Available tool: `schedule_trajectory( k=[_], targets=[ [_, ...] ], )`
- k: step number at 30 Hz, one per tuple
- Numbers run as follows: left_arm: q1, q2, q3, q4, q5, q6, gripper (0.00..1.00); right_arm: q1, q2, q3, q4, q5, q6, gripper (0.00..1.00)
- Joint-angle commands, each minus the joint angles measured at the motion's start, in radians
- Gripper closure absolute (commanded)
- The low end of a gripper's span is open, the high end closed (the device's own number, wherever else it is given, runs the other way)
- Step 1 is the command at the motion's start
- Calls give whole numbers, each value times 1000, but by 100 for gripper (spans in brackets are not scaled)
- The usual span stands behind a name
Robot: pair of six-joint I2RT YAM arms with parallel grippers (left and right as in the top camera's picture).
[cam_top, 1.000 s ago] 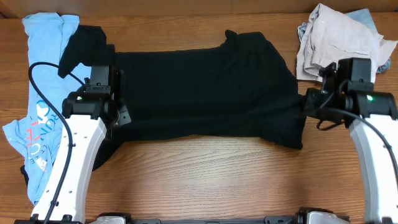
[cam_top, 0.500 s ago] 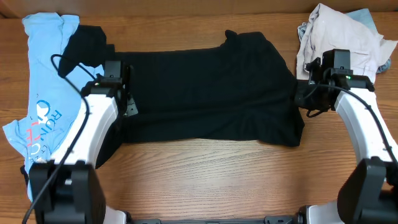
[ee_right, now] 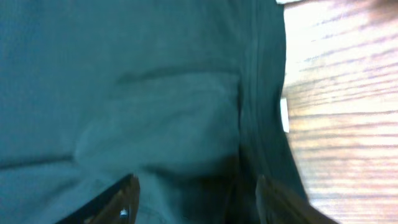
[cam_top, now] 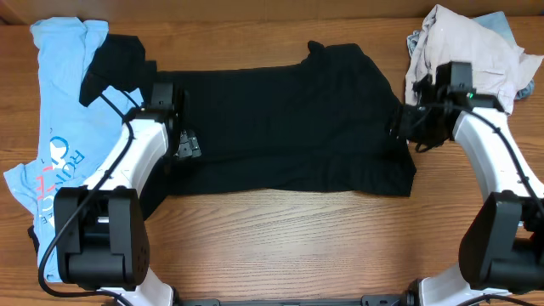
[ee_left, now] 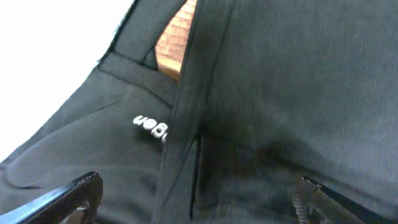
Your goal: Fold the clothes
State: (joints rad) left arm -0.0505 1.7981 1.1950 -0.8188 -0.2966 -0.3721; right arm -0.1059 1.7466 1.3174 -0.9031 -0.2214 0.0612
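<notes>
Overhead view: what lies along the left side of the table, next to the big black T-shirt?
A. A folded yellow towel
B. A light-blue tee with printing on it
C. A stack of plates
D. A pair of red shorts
B: a light-blue printed tee lies spread out there, right beside the black T-shirt; no towel, plates or shorts are in sight.

overhead looks straight down on the whole desk (cam_top: 280, 229), from afar. the left wrist view peers past the left claw (ee_left: 199, 199) at the shirt (ee_left: 280, 93) just ahead of it, very near; the right wrist view likewise past the right claw (ee_right: 198, 199). overhead shares both patches.
</notes>
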Motion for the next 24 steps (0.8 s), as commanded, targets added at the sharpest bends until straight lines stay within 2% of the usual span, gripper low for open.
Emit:
schedule_trajectory(
  k=[1, 5, 8, 12, 14, 17, 24],
  targets=[
    [5, 6, 203, -91, 18, 143, 0, 0, -7, 250, -127, -19, -49, 34],
    [5, 9, 462, -191, 236, 348, 0, 23, -7, 510, -279, -19, -80, 34],
    [7, 35, 618, -201, 261, 406, 0, 55, -7, 661, -319, -15, -96, 34],
    [47, 163, 760, -194, 272, 444, 0, 105, -7, 698, -319, 8, -96, 34],
    [82, 269, 821, -171, 330, 490, 0, 134, 0, 698, -325, 21, -96, 34],
    [103, 359, 859, -128, 376, 541, 0, 160, 4, 698, -325, 43, -95, 34],
    [106, 472, 866, -19, 375, 602, 0, 178, 15, 698, -330, 48, -95, 34]
  ],
)
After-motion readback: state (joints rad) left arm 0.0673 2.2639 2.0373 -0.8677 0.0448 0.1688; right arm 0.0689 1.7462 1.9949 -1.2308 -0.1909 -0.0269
